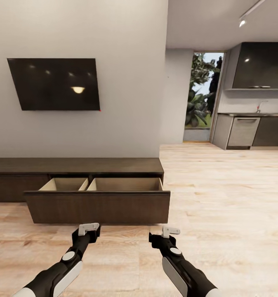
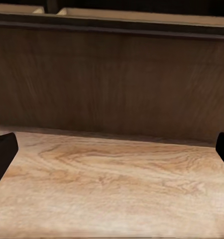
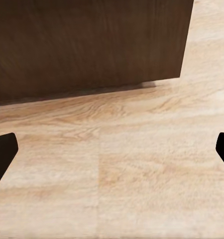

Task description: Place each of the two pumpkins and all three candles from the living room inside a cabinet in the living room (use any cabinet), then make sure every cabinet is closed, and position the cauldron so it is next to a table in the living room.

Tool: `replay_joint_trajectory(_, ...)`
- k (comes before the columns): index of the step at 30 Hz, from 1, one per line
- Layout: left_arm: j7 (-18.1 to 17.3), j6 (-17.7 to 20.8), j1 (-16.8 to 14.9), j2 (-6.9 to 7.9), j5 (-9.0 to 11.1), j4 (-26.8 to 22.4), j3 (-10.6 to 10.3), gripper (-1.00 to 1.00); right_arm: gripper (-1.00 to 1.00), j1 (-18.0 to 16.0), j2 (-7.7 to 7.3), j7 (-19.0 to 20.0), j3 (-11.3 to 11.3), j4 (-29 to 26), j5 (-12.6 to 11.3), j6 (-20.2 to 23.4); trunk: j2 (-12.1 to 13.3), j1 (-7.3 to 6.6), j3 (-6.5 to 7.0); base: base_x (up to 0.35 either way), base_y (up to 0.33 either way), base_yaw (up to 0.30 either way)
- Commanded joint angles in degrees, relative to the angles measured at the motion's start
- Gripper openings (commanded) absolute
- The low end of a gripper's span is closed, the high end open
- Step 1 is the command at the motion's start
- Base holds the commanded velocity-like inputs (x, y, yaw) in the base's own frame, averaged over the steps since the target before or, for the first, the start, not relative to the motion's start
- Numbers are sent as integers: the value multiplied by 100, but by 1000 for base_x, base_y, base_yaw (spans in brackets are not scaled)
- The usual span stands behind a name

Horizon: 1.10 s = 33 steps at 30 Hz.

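Both the left gripper [image 1: 88, 229] and the right gripper [image 1: 170, 231] hung empty with fingers spread wide above the pale plank floor [image 1: 221, 194], just short of the cabinet [image 1: 73, 166]. Its pulled-out drawer [image 1: 98, 206], dark matte wood with a beige interior, looked stiff and heavy; lacking a handle, its flat front probably wanted a push.

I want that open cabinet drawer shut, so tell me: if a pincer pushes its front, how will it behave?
The drawer looks like a stiff wood panel, so it should not flex. Being wide, it may skew if pushed near one end, so push centrally. Its beige inside looks bare, so it is probably light.
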Motion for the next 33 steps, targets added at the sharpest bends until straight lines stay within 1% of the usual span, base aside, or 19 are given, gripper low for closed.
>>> replay_joint_trajectory(1,42,-39,-9,9,11,-4,-44,100,100,-5,-4,-46,23,-11,-26,22,-5,1,-39,0,0,0)
replay_joint_trajectory(8,42,-42,-9,9,-60,-3,-44,100,100,-5,-6,-46,20,-11,-26,21,-15,19,-261,0,0,0)
replay_joint_trajectory(22,41,-43,-8,8,-75,-10,-41,100,100,-5,-12,-39,3,-103,-15,10,-33,55,-695,0,0,0)
replay_joint_trajectory(27,42,-43,-6,4,-71,-8,-41,100,100,-10,-1,-35,18,-225,318,-31,-40,68,-816,0,0,0)
replay_joint_trajectory(28,44,-43,-5,3,-70,-6,-39,100,100,-11,5,-35,23,-329,456,-113,-41,70,-839,0,0,0)
replay_joint_trajectory(33,46,-43,-6,2,-70,-3,-41,100,100,-13,10,-34,19,-553,728,-392,-41,70,-841,0,0,0)
